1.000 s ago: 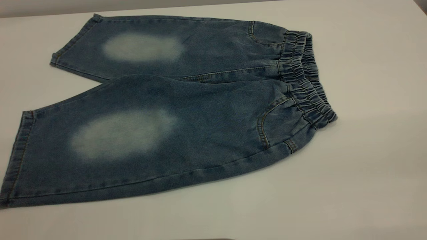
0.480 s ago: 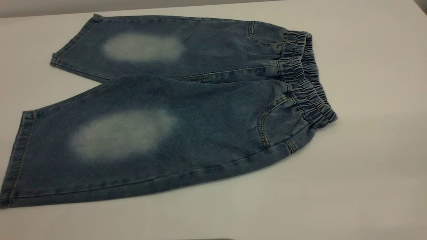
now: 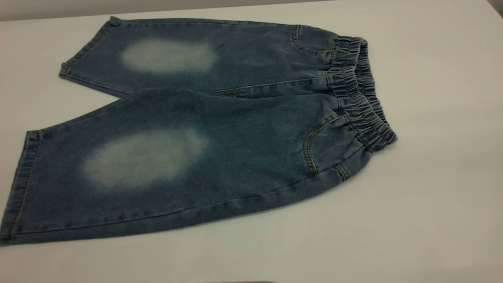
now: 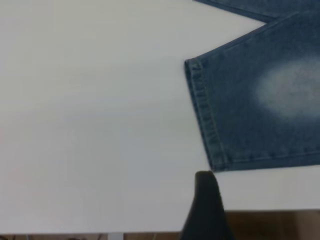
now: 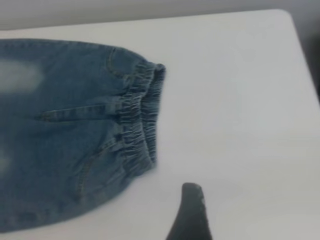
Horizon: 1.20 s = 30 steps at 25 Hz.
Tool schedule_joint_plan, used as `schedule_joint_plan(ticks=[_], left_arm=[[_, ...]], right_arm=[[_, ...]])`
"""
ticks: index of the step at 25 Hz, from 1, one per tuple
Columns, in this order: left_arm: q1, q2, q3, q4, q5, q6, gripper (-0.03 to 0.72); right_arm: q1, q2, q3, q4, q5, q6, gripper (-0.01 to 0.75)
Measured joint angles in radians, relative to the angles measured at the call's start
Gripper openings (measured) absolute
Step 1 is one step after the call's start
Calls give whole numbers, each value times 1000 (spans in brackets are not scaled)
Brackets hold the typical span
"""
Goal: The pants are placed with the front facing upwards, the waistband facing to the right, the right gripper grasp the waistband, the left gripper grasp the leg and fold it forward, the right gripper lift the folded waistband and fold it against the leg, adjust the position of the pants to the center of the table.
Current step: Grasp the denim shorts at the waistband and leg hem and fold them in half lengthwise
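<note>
The pants [image 3: 220, 129] lie flat on the table [image 3: 432, 196], front up, both pale ovals showing, legs spread toward the left. The waistband [image 3: 359, 92] is at the right end, ruffled and slightly gaping. Neither gripper shows in the exterior view. In the left wrist view a black part of my left gripper [image 4: 205, 200] hovers over the table's near edge, just short of the leg hem [image 4: 202, 112]. In the right wrist view a black part of my right gripper [image 5: 192, 210] is above bare table, a short way from the waistband [image 5: 140, 120]. Neither touches the denim.
The table's near edge [image 4: 260, 212] runs right beside the left gripper, with brown floor beyond it. The table's rounded far right corner [image 5: 285, 15] shows in the right wrist view. White tabletop [image 3: 440, 118] stretches to the right of the waistband.
</note>
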Motion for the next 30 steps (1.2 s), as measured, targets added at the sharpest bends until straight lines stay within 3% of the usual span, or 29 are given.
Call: schedule_joint_plan(ticks=[11, 25, 30], left_arm=[[0, 484, -105, -53, -212, 16, 496], [0, 979, -141, -280, -296, 114, 496], [0, 1114, -142, -326, -355, 114, 496]], right_arm=[[0, 448, 0, 326, -277, -294, 545], [0, 1073, -5, 875, -459, -664, 545], [0, 1267, -6, 1149, -508, -887, 545]])
